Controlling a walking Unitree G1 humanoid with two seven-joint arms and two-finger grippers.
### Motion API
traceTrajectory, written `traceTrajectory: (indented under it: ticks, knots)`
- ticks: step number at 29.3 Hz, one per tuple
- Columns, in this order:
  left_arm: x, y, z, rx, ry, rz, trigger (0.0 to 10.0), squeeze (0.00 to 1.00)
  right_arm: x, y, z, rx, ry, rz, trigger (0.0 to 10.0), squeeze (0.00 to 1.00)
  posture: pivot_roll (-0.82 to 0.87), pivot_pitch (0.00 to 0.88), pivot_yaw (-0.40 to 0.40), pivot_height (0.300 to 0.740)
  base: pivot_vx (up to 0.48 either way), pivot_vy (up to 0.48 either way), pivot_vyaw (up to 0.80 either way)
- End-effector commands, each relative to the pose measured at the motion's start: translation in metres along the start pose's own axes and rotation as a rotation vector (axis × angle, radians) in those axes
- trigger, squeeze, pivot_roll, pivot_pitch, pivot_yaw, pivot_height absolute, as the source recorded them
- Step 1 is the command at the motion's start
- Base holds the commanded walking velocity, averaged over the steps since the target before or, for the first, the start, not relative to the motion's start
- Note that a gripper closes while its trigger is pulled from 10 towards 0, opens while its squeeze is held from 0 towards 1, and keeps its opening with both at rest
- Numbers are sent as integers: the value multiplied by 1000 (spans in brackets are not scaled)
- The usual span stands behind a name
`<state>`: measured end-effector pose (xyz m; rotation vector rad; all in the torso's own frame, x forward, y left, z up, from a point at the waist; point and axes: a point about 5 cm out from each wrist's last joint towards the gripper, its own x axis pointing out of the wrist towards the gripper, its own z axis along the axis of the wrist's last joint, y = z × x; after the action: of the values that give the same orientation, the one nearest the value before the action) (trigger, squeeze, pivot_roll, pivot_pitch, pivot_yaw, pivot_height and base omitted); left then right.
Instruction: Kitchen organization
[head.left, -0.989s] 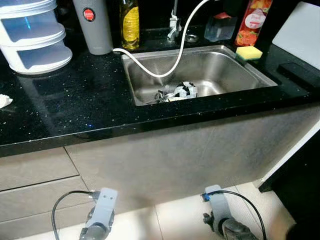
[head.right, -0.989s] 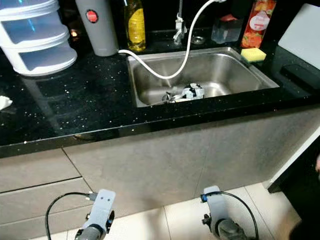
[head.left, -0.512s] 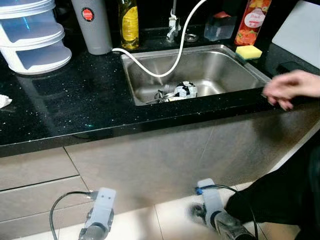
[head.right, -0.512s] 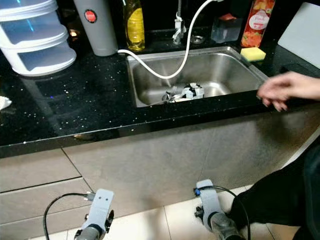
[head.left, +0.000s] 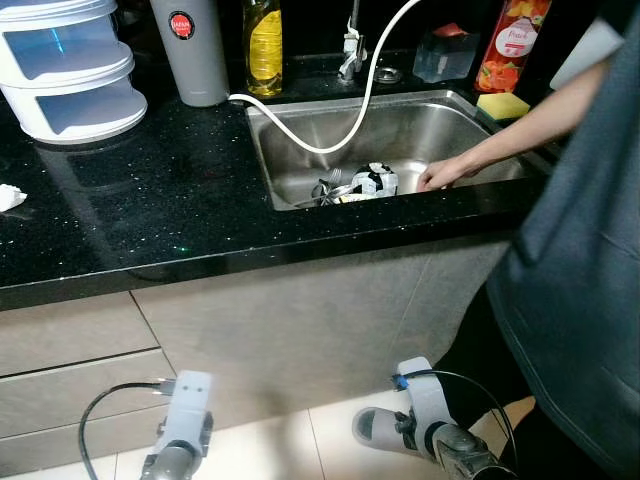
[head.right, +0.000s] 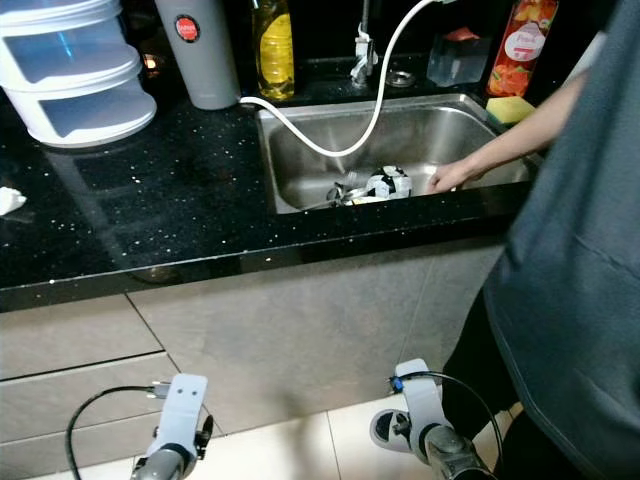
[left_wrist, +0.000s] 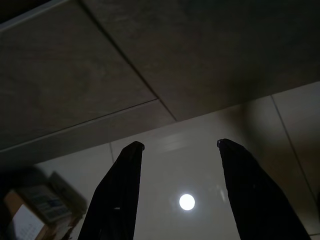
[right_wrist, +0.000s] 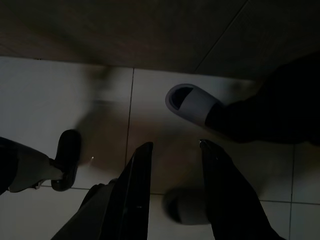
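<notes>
**Operator:** At the kitchen counter (head.left: 150, 210), black stone runs from nine to three o'clock across my head view. A person (head.left: 580, 250) in grey stands at three o'clock, one hand (head.left: 437, 176) reaching into the steel sink (head.left: 300, 150) at one o'clock.

**Colleague:** And what needs organising?

**Operator:** My guess is the small heap in the sink, a black-and-white patterned dish with a fork (head.left: 326, 185) or similar utensils, lying on the basin floor just beside that hand. A white hose (head.left: 350, 110) loops above it. Stacked plastic tubs (head.left: 70, 70) sit at ten o'clock, a grey flask (head.left: 193, 50) and an oil bottle (head.left: 263, 45) at twelve, a sponge (head.left: 502, 104) at two.

**Colleague:** How would the heap handle?

**Operator:** Dish hard and rigid, likely wet; I'd grip its rim. Utensils stiff, slippery; take the handle.

**Colleague:** Grippers?

**Operator:** Both hang low by the floor, idle. Left gripper (left_wrist: 177, 146) has fingers spread wide, holding nothing; right gripper (right_wrist: 174, 146) is parted too, empty, above a slipper (right_wrist: 192, 105).
</notes>
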<state>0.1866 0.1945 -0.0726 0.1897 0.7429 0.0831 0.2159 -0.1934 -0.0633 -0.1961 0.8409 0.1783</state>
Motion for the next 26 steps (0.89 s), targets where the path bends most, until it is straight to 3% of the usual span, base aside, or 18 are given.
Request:
traceTrajectory:
  ticks: [1,19,26]
  knots:
    - [0,6,-4,13,24,1,10000,0,0,-4,1,18,9,-19,10000,0,23,0,3,740,0,0,0]
    - [-3,9,-10,-36,29,21,10000,0,-1,1,-8,18,36,-15,10000,0,53,0,13,740,0,0,0]
    - [-2,7,-7,-69,18,25,10000,0,-2,-4,-7,18,35,-24,10000,0,54,0,-9,740,0,0,0]
